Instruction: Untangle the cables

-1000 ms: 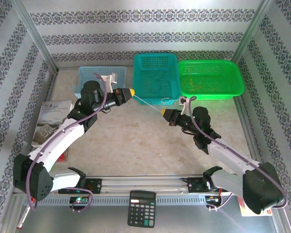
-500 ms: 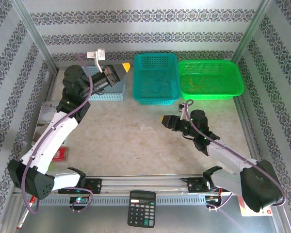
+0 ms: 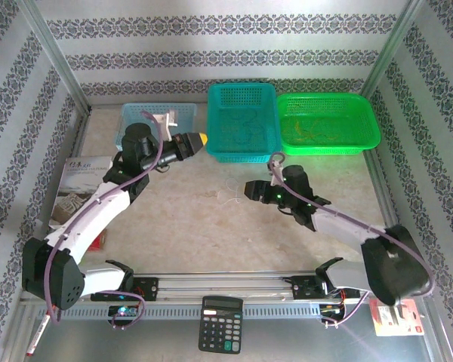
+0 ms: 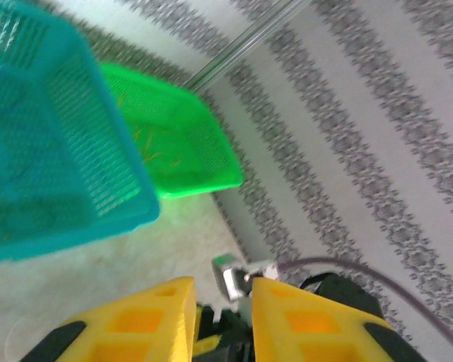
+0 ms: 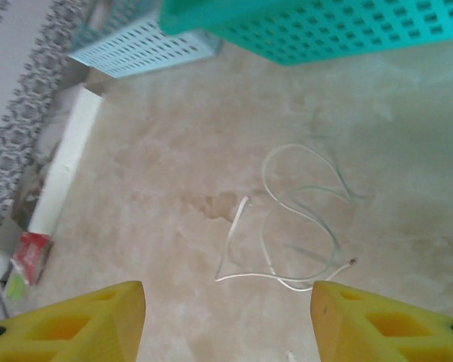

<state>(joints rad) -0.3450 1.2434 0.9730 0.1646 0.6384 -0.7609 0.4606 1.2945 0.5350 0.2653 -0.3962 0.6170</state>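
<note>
A thin pale bluish-white cable (image 5: 298,226) lies loose on the table in a few open loops, with one end pointing toward a brown stain. From the top it is a faint squiggle (image 3: 230,194) just left of my right gripper (image 3: 249,188). In the right wrist view that gripper (image 5: 226,294) hangs above the cable, open wide and holding nothing. My left gripper (image 3: 201,139) hovers by the teal basket's front left corner. Its yellow fingers (image 4: 147,317) stand apart with nothing between them (image 4: 223,290). Orange wires (image 4: 155,151) lie in the green basket.
Three baskets line the back: light blue (image 3: 130,113), teal (image 3: 241,89) holding thin wires, green (image 3: 328,98). A book (image 3: 79,185) lies at the left edge and a calculator (image 3: 220,323) at the front rail. Metal frame posts stand at both back corners.
A second ago both grippers held the cable taut between them. Both have opened and the cable now lies on the table. The left arm swung up and back, then returned; the right moved down.
</note>
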